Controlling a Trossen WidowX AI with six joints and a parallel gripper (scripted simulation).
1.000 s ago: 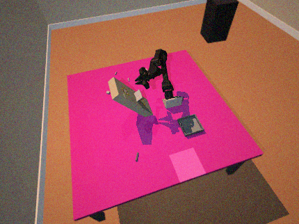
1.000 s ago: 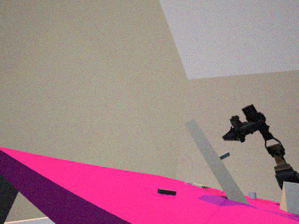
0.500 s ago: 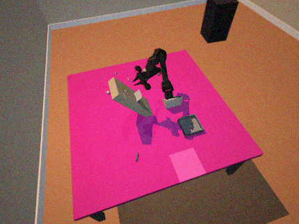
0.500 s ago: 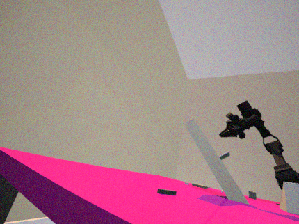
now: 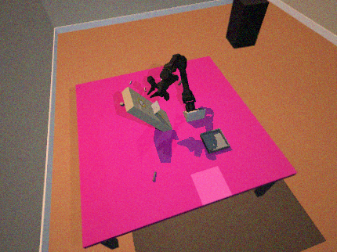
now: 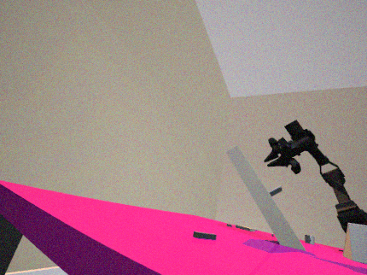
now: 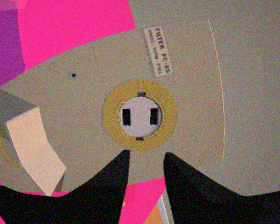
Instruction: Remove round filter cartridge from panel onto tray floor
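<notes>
While jaws hover narrowed, cartridge (image 7: 140, 116) flush in panel (image 7: 188, 66), slots upright

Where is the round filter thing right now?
In the wrist view the filter cartridge sits in the middle of the service panel, inside a yellow ring, just ahead of the tool and below a white label.

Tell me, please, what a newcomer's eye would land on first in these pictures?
Probably the vivid pink table, with the tilted grey service panel near its middle. Next, the yellow-ringed round filter cartridge with two dark slots, flush in that panel. The black gripper hovers just before it, fingers narrowed and holding nothing.
</notes>
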